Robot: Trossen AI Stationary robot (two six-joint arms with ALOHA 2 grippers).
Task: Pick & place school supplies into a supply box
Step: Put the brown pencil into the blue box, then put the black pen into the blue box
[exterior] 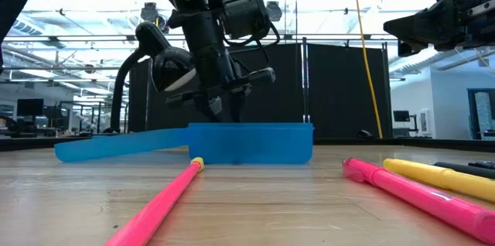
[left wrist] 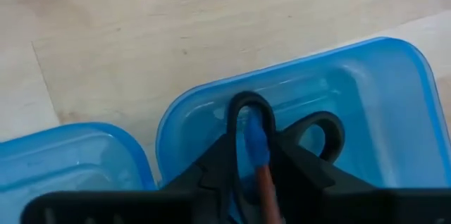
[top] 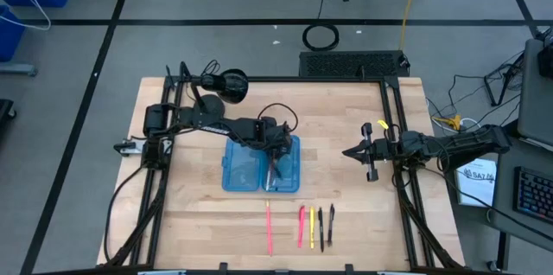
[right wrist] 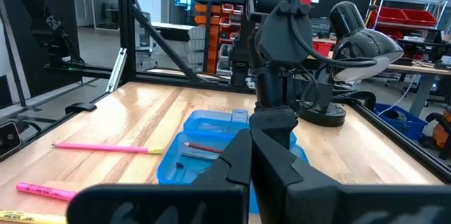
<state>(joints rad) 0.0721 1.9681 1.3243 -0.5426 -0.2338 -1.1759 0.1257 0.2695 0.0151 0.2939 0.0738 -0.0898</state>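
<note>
We're looking at the left gripper (top: 275, 156) hanging right over the right-hand half of the supply box (top: 235, 171), which is lying open and flat near the middle of the surface (top: 346, 119), both blue halves side by side. In the left wrist view the fingers (left wrist: 211, 168) are part open around a brown pencil with a blue tip (left wrist: 255, 143), and next to it we're seeing black scissor handles (left wrist: 320, 129) inside that same half. The pencil's long axis is lining up with the box's long side, tip toward the far end wall. A red pencil (right wrist: 203, 147) is lying inside the box too. Still out on the surface, nearer the front edge: a long pink pen (top: 269, 227) running front to back, then a pink marker (top: 301, 226), a yellow one (top: 312, 227) and two black pens (top: 326, 226), all parallel. The right gripper (top: 352, 151) is waiting off at the right side, fingers closed, holding nothing.
</note>
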